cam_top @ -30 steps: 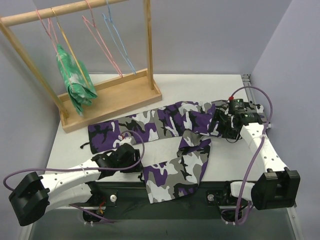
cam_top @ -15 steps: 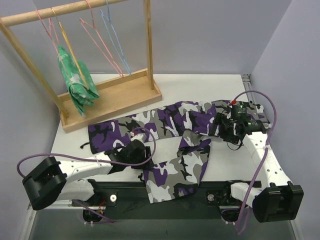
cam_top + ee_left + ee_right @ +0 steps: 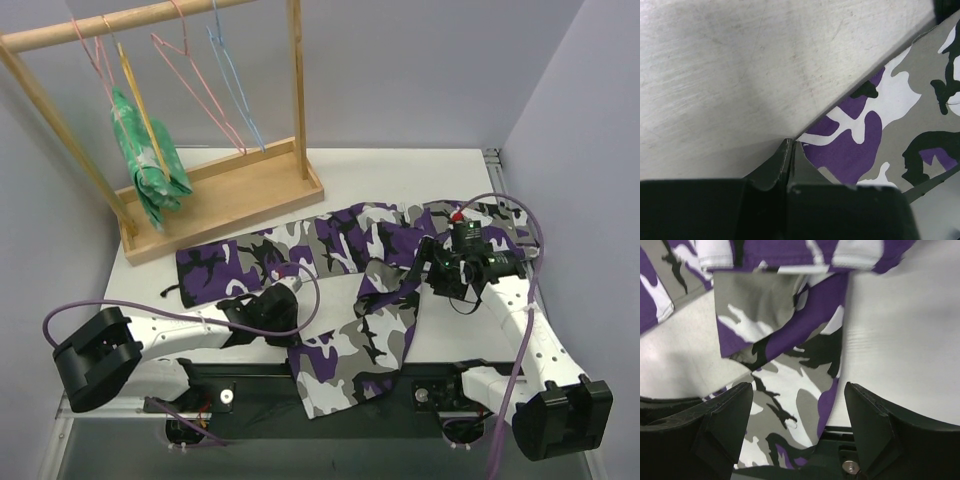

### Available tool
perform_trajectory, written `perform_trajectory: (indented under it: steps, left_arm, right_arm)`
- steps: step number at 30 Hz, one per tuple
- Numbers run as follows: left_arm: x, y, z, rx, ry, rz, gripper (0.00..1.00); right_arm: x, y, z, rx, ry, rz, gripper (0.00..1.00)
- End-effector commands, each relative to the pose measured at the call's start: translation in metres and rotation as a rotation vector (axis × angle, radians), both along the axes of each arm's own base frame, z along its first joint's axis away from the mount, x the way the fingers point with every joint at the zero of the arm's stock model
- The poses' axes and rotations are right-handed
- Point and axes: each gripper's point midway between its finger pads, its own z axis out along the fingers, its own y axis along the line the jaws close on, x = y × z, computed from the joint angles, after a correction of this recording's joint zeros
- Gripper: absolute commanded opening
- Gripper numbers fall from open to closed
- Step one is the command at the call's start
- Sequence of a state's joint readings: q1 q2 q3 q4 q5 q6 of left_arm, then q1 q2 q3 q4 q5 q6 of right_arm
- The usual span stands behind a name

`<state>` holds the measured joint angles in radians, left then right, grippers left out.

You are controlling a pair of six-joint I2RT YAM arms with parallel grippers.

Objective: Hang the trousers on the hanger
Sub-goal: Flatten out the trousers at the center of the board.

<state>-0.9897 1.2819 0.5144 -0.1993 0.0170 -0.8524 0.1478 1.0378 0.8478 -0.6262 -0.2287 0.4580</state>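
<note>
The trousers (image 3: 330, 250) are spread on the counter (image 3: 400, 180). The left fingers (image 3: 777, 167) are pressed together at their edge; the right fingers (image 3: 725, 415) are held wide apart above them. The hanger (image 3: 138, 105) is hung on the wooden rail (image 3: 120, 22).

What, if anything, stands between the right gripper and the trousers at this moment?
Nothing visible does. The right gripper hangs open directly over the trousers. The right wrist view shows only camouflage cloth, bare table and a dark metal frame edge below and between its fingers.
</note>
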Motion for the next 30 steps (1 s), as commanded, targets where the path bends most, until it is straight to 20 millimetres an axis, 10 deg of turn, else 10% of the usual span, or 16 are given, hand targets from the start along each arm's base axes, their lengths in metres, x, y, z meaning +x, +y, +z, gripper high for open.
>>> perform_trajectory:
  steps: [1,14,30]
  left_arm:
    - [-0.007,0.010,0.009,0.020,0.002,-0.004,0.00]
    - [-0.012,0.039,0.035,-0.033,-0.059,0.102,0.00]
    - [-0.009,0.049,0.045,-0.039,-0.106,0.150,0.00]
  right_arm:
    - [-0.020,0.028,-0.010,0.053,0.064,0.014,0.75]
    - [0.001,0.096,-0.017,-0.105,0.058,0.130,0.75]
    - [0.035,0.106,-0.058,-0.375,0.146,0.176,0.75]
